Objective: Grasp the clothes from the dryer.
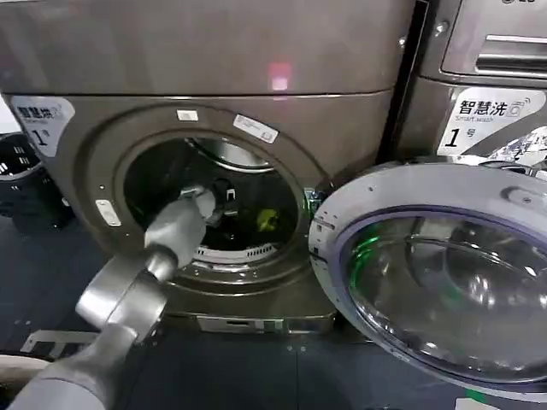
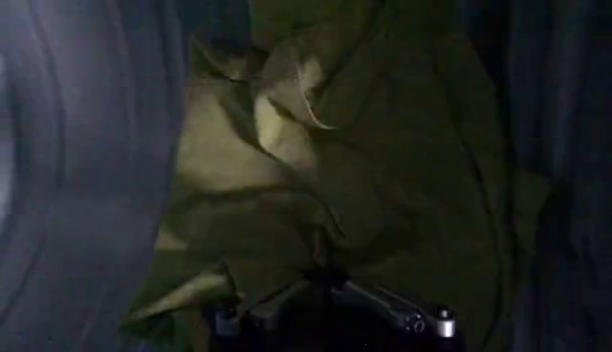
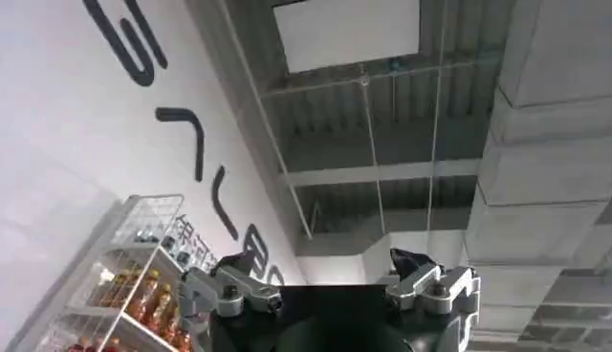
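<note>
Front of the dryer (image 1: 77,51), a dark grey-bronze machine whose round mouth opens onto a steel drum (image 1: 231,154). Its porthole door (image 1: 436,282) stands swung open at the robot's right, glass facing outward. A white label (image 1: 38,120) at the upper left of the front panel carries Chinese characters and a large "1". The neighbouring machine (image 1: 487,51) at the right has a silver drawer panel and a similar label (image 1: 483,120) reading "1" with small print beneath. The floor (image 1: 248,367) before the machines is dark.

The left arm (image 1: 128,299) reaches through the mouth, and the left gripper (image 1: 224,201) sits inside the drum just beside the clothes (image 1: 267,220), a small yellow-green garment lying low in the drum. In the left wrist view the crumpled fabric (image 2: 325,172) lies directly ahead of the gripper's fingers (image 2: 382,304); whether they pinch it cannot be told.

The right gripper (image 3: 330,287) points up toward a ribbed ceiling (image 3: 402,124), fingers spread apart and holding nothing. Beside it are a white wall with large dark lettering (image 3: 143,57) and a wire rack of bottles (image 3: 134,287).
</note>
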Motion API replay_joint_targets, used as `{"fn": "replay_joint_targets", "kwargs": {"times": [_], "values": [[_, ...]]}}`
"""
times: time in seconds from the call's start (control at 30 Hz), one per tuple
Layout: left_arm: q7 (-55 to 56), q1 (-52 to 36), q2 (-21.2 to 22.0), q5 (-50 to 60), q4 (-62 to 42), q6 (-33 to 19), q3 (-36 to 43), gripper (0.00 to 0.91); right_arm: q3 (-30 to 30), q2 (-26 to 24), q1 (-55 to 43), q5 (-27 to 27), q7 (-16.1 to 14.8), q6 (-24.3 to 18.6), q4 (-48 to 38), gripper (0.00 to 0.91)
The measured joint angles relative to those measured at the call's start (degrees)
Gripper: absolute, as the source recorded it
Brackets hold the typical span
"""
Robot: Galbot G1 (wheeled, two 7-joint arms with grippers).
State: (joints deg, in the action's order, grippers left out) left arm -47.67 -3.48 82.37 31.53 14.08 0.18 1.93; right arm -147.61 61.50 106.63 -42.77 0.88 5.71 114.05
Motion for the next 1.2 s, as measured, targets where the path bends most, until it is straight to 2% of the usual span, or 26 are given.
{"fn": "replay_joint_targets", "kwargs": {"times": [0.2, 0.37, 0.53, 0.77, 1.0, 1.2], "values": [[13.29, 6.86, -1.56, -13.57, 12.54, 5.19, -6.33, 0.0, 0.55, -0.21, -0.2, -0.02, 0.0, -0.39, 0.16, 0.907], [25.59, 13.43, -1.11, -22.78, 24.52, 6.1, -12.24, 0.0, 0.56, 0.08, -0.23, -0.61, -0.05, -0.62, 0.08, 0.907], [37.2, 20.75, -0.76, -30.64, 36.23, 1.82, -17.13, 0.0, 1.05, 0.05, -0.53, -0.99, -0.7, -1.35, 0.57, 0.907], [46.73, 29.61, -0.34, -35.42, 50.1, -5.87, -20.31, 0.0, 1.03, -0.07, -0.66, -0.84, -1.03, -1.78, 0.23, 0.907], [50.54, 35.83, -0.69, -37.03, 59.1, -7.99, -21.24, 0.0, 0.71, -0.2, -0.43, -1.55, -1.12, -2.83, -0.03, 0.907], [51.71, 37.85, -1.02, -38.07, 62.55, -7.84, -21.55, 0.0, 0.2, -0.19, -0.13, -1.65, -1.41, -2.97, -0.07, 0.907]]}}
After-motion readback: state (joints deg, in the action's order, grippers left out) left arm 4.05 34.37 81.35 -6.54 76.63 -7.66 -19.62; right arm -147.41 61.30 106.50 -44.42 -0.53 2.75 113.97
